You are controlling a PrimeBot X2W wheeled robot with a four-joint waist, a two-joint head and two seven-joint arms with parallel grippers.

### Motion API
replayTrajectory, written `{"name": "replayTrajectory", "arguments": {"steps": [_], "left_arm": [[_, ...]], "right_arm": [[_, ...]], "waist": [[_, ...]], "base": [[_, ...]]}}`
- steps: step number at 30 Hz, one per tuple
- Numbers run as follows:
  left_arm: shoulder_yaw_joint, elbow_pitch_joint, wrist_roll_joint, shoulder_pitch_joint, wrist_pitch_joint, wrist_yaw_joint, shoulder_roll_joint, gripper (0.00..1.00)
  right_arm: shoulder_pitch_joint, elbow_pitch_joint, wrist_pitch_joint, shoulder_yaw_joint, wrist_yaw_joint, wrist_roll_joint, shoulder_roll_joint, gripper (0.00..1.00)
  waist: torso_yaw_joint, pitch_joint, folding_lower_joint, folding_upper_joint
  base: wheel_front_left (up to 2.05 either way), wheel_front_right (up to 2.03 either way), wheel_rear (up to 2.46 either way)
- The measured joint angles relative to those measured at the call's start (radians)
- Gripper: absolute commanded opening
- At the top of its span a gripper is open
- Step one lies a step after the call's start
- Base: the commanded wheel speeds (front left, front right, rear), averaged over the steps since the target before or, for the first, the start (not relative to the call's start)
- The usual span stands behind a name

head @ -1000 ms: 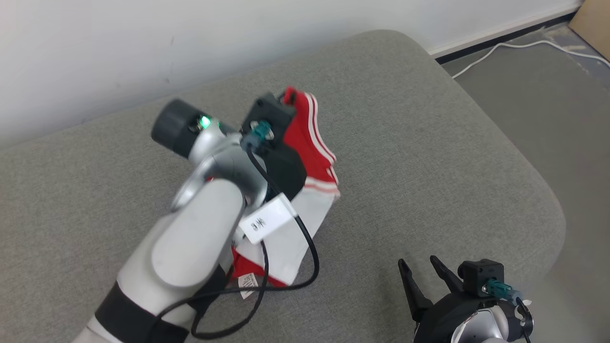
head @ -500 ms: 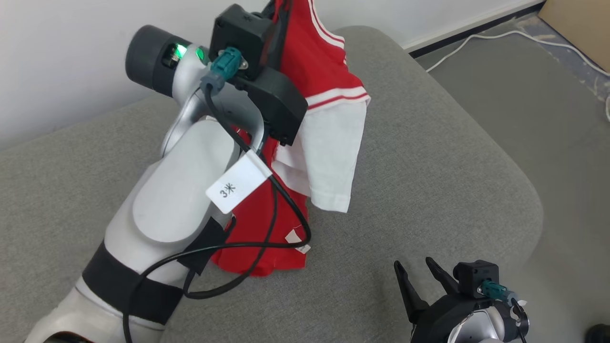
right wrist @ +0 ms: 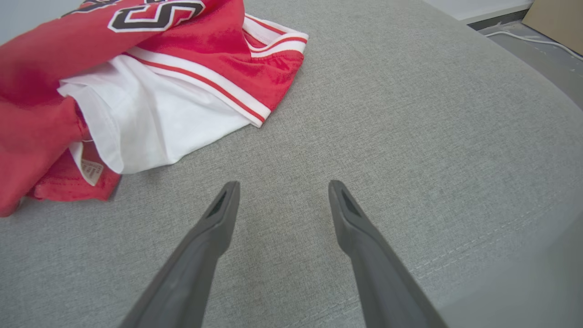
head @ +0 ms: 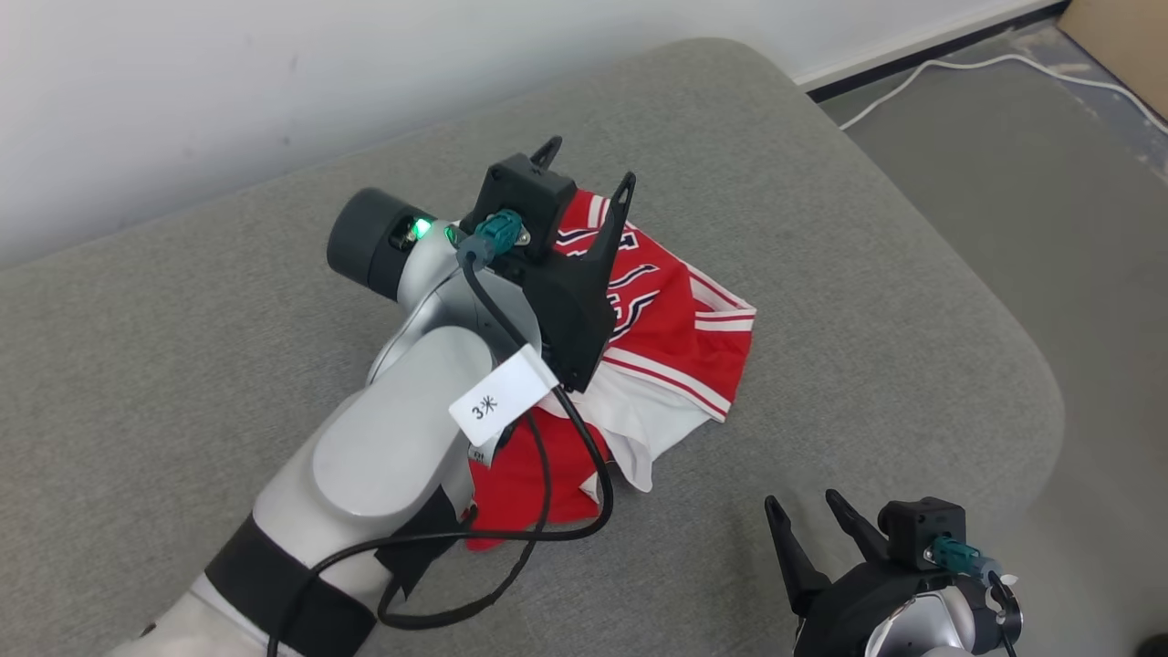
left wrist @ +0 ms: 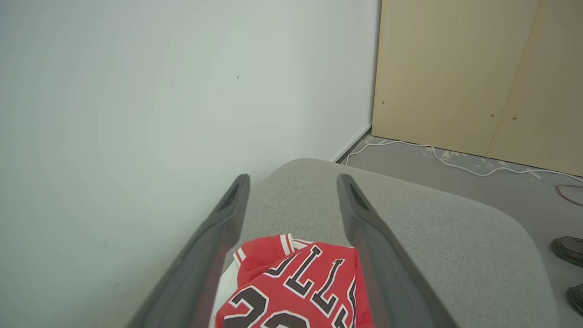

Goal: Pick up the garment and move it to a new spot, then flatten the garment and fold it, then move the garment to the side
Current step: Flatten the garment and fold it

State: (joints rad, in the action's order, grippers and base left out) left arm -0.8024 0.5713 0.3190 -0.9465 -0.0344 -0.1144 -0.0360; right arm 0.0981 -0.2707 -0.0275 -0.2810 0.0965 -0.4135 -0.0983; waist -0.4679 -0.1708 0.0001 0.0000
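Look at the soft red and white cloth jersey with black letters (head: 675,319). Lies in a crumpled heap near the middle of the big grey cloth cushion (head: 867,274), partly under the left arm. Find the left gripper (head: 589,166) over the far part of the heap, fingers spread wide, holding nothing. Find the right gripper (head: 803,500) low at the right, apart from the cloth, fingers wide too and empty, pointing at bare cushion.

Looks light and floppy. Bends and bunches anywhere, so probably cannot break. Best to pinch at an edge, like the red-striped hem (right wrist: 205,84), not the thick middle lump. Otherwise may grab many layers at once. To get it flat, likely needs two corners pulled apart, one for each gripper.

From the left wrist, see the black letters and part of a number, plus a white wall (left wrist: 136,91), a tan wooden board (left wrist: 455,68), a white cable (left wrist: 455,164) on the floor and a dark shoe (left wrist: 567,250). From the right wrist, see the white layer (right wrist: 159,118) and a small white tag (right wrist: 91,171). From the head, see both arms and the heap together.
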Motion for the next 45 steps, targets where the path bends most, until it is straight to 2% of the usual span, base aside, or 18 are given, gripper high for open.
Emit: {"name": "replayTrajectory", "arguments": {"steps": [8, 15, 27, 32, 45], "left_arm": [[-0.044, 0.016, 0.027, 0.134, 0.0, 0.001, -0.003, 1.0], [-0.094, 0.009, 0.031, 0.27, 0.0, 0.027, -0.007, 1.0], [-0.148, -0.032, 0.034, 0.42, 0.0, 0.036, -0.047, 1.0], [-0.141, -0.024, 0.044, 0.442, 0.0, 0.034, -0.059, 1.0], [-0.136, -0.013, 0.07, 0.44, -0.006, 0.031, -0.035, 1.0]], "right_arm": [[-0.005, -0.002, 0.01, 0.019, 0.0, 0.0, -0.023, 1.0], [-0.011, 0.0, 0.012, 0.024, 0.0, 0.0, -0.034, 1.0], [-0.029, 0.01, 0.008, 0.011, 0.0, 0.0, -0.036, 1.0], [-0.023, 0.015, -0.001, -0.005, 0.0, 0.0, -0.034, 1.0], [-0.005, 0.021, -0.008, -0.011, -0.002, 0.002, -0.034, 1.0]], "waist": [[0.066, 0.005, 0.0, 0.0], [0.145, 0.018, 0.0, 0.0], [0.268, 0.052, -0.0001, 0.0], [0.266, 0.052, -0.0001, 0.0], [0.205, 0.013, 0.0, 0.0]], "base": [[0.0, 0.0, 0.0], [0.0, 0.0, 0.0], [0.0, 0.0, 0.0], [0.0, 0.0, 0.0], [0.0, 0.0, 0.0]]}}
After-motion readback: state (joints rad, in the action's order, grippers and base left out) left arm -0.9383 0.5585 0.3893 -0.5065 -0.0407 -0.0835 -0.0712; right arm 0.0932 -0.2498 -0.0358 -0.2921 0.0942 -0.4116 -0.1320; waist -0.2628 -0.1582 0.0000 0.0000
